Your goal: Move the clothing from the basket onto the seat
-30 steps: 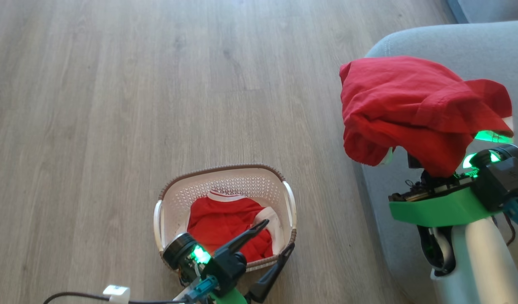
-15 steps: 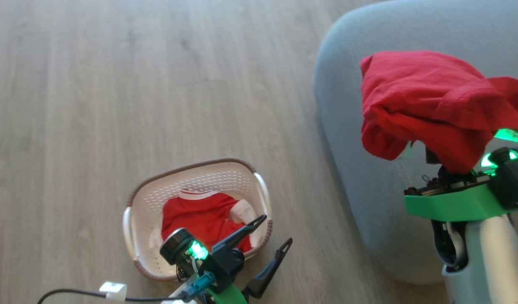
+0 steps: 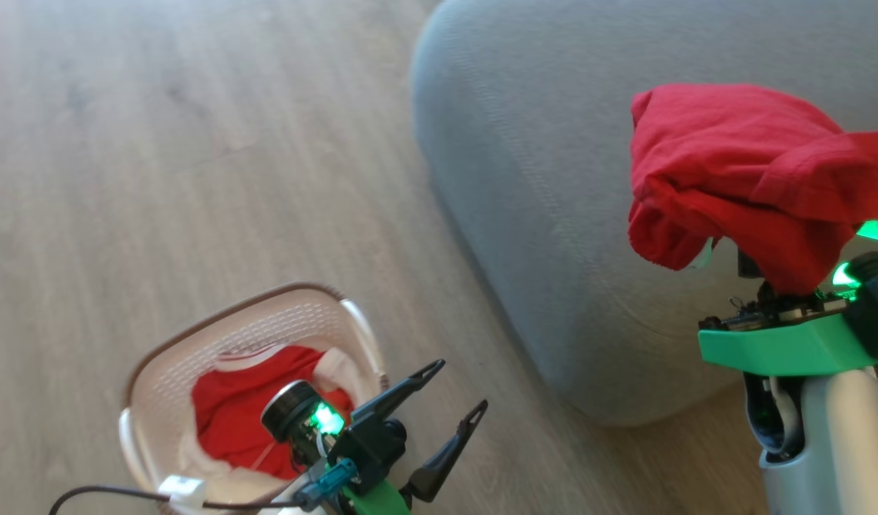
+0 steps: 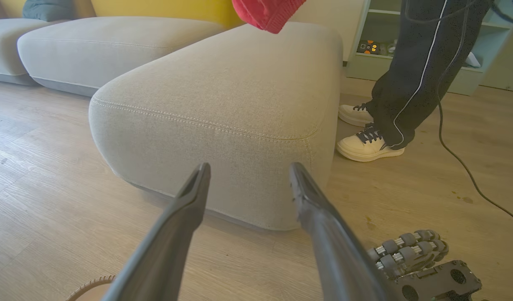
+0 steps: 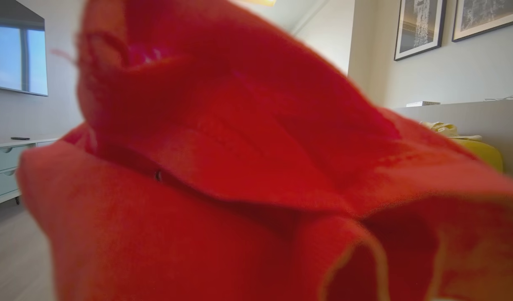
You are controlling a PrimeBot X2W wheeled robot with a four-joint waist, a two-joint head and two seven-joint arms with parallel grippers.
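Left gripper (image 3: 460, 386) low in the head view, fingers spread wide with nothing between them, just right of the basket (image 3: 196, 343) on the wooden floor (image 3: 160, 143). Inside the basket, a red garment with white trim (image 3: 228, 418), partly hidden behind the left wrist. At the right edge, right gripper (image 3: 766, 300) pointing up, fingers buried in the plain red garment (image 3: 739, 172) and clamped on it. Cloth bunched and draped over that gripper, above the grey seat (image 3: 539, 179); touching the cushion or not, impossible to tell.

From the left wrist: left gripper (image 4: 249, 167) with fingers apart, aimed at the rounded corner of the seat (image 4: 223, 96), pale stitching along its edge. A fold of the plain red garment (image 4: 267, 12) over the cushion top. Pale shoes (image 4: 367, 146) of a person on the floor beside the seat.

From the right wrist: plain red garment (image 5: 239, 167) close against the lens, blurred, covering the fingers.
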